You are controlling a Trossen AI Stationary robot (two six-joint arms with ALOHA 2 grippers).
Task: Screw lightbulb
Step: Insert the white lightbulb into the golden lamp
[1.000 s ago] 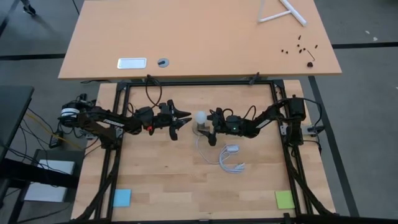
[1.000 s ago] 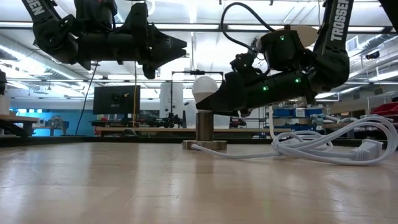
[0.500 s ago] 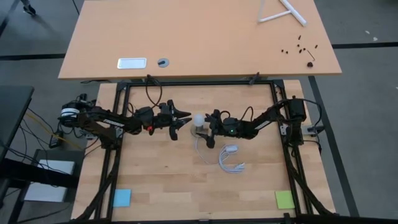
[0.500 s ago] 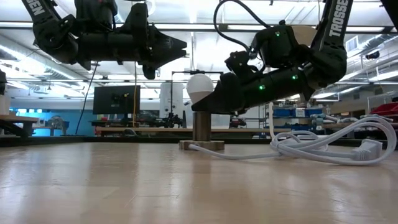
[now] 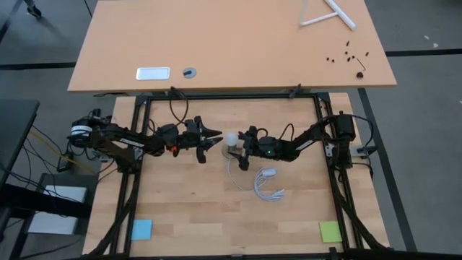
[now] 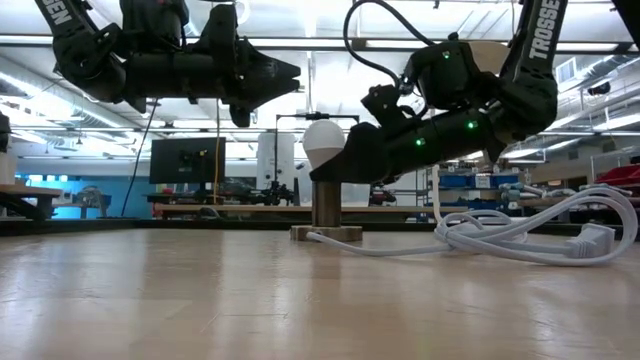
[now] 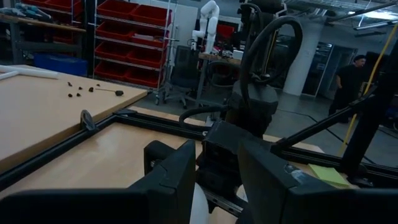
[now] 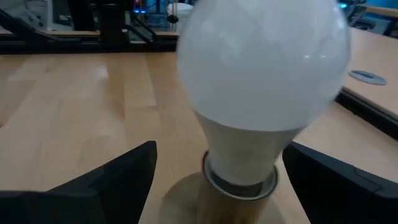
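The white frosted lightbulb [image 5: 230, 137] stands upright with its base in the round socket [image 6: 325, 205], which rests on the table by its flat foot. In the right wrist view the lightbulb [image 8: 261, 62] fills the frame. My right gripper [image 8: 219, 149] is open. Its two fingers stand on either side of the bulb's neck, with a gap on each side. It comes level from the table's right [image 5: 240, 146]. My left gripper [image 5: 214, 137] hovers just left of the bulb and higher up [image 6: 290, 72]. Its fingers are a little apart and empty [image 7: 217, 180].
The socket's white cord lies coiled with its plug [image 5: 268, 180] near and right of the socket, and shows in the low view [image 6: 530, 230]. A blue note [image 5: 141, 229] and a green note [image 5: 330, 231] lie at the near corners. A black frame [image 5: 317, 115] bounds the table.
My right gripper has moved toward the table's left, closer around the bulb, and its wrist has risen a little. My left gripper has kept still.
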